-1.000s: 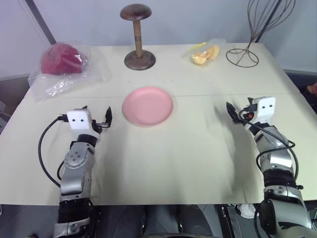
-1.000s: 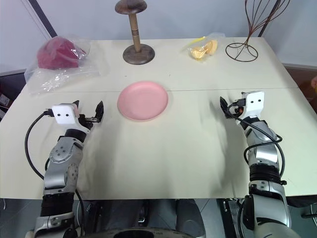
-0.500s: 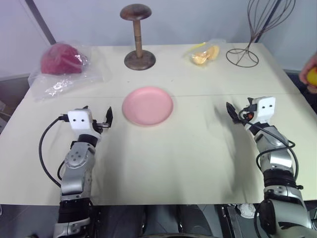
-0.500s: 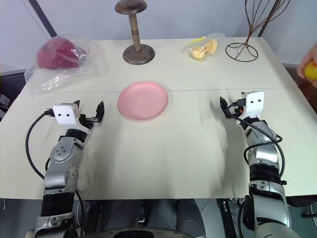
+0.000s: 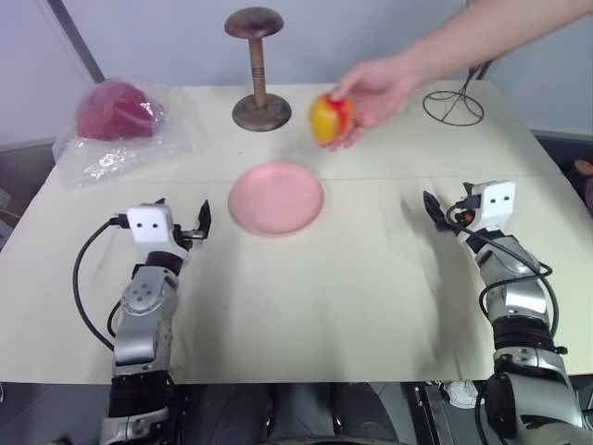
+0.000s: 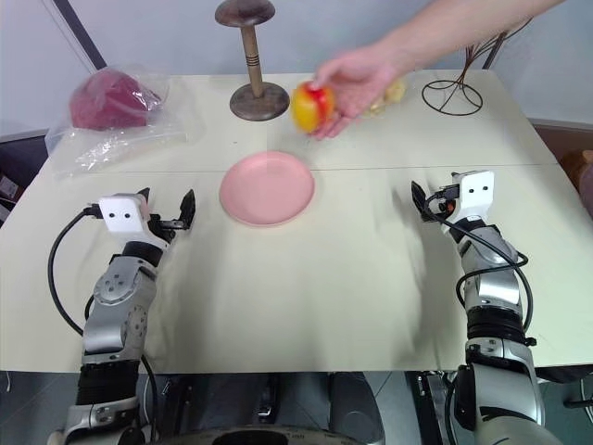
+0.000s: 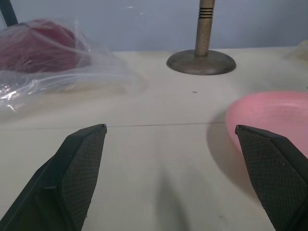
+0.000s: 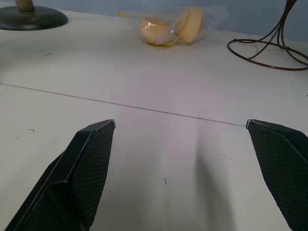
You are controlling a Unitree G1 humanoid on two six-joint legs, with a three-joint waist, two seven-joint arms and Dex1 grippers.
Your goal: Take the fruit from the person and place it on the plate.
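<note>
Two hands: left hand (image 5: 202,221) sits at the lower left of the head view and right hand (image 5: 431,206) at the right, both low over the tabletop (image 5: 371,278), fingers spread apart and holding nothing
Why they wait so: judged from the open fingers on either side of the plate, both look ready to receive; neither is near the fruit yet
Fruit: yellow-orange with a red blush (image 5: 329,118), gripped in the person's hand (image 5: 371,93) just above centre of the head view, held in the air
Person: forearm reaches in from the upper right corner, with the fruit at its leading end, likely offered for a handover
Plate: pink (image 5: 276,197), bare, at frame centre between the two hands; in the picture the fruit lies above and slightly right of it, well apart from both hands
Left wrist view: plate edge (image 7: 269,115) at the right, beside the right finger
Stand: brown wooden (image 5: 259,102) at top centre, behind the plate; near the fruit in the picture but seemingly behind it
Red lump in clear bag: (image 5: 116,111) upper left, away from any likely path
Wrapped pale orange pieces: (image 8: 168,26) at the top of the right wrist view, partly hidden by the person's hand in the head view
Wire frame: (image 5: 454,107) upper right, under the forearm
In the way: nothing lies between either hand and the fruit; the forearm crosses above the right side, so a rise by the right hand would pass close to it
</note>
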